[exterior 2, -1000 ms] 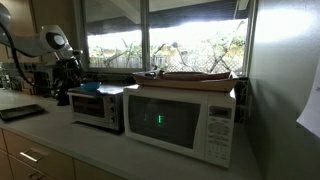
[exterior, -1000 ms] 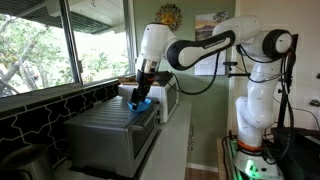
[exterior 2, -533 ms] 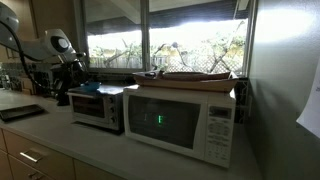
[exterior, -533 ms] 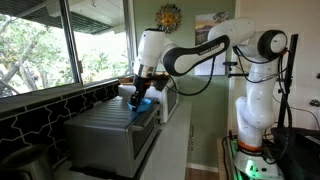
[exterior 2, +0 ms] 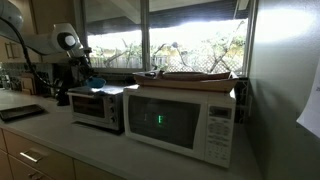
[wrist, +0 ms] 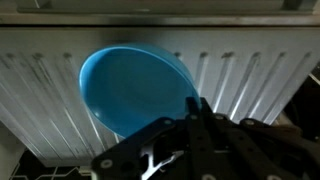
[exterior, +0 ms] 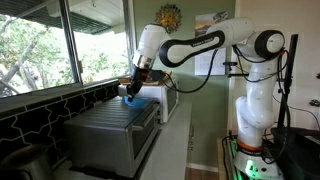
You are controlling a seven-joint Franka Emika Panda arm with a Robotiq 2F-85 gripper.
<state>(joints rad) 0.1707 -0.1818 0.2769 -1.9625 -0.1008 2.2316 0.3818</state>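
Changes since the earlier frames: the robot arm [exterior: 200,45] has swung its wrist slightly toward the window. The gripper [exterior: 134,88], whose jaws stood wide over the top of the toaster oven [exterior: 105,130] a second ago, has now closed fully and pinches the rim of the blue bowl [exterior: 133,98]. The bowl, previously lying low on the ribbed metal top, still rests there. It is held by the fingers at the end of the toaster oven nearest the white microwave [exterior 2: 185,120].

Comparison of views: an exterior view shows the whole arm, from its base beside the counter to the wrist, with the toaster oven in the foreground and the microwave behind it. The other side-on exterior view shows only the wrist and gripper [exterior 2: 82,74] at the left edge. There the bowl [exterior 2: 97,84] is seen in profile on top of the toaster oven [exterior 2: 97,108], and the microwave fills the middle of the picture. The wrist view alone shows the grip itself: the dark fingers [wrist: 195,108] meet on the bowl's rim. The bowl [wrist: 130,85] shows its pale blue hollow side to the camera, with the ribbed oven top [wrist: 260,80] directly behind it
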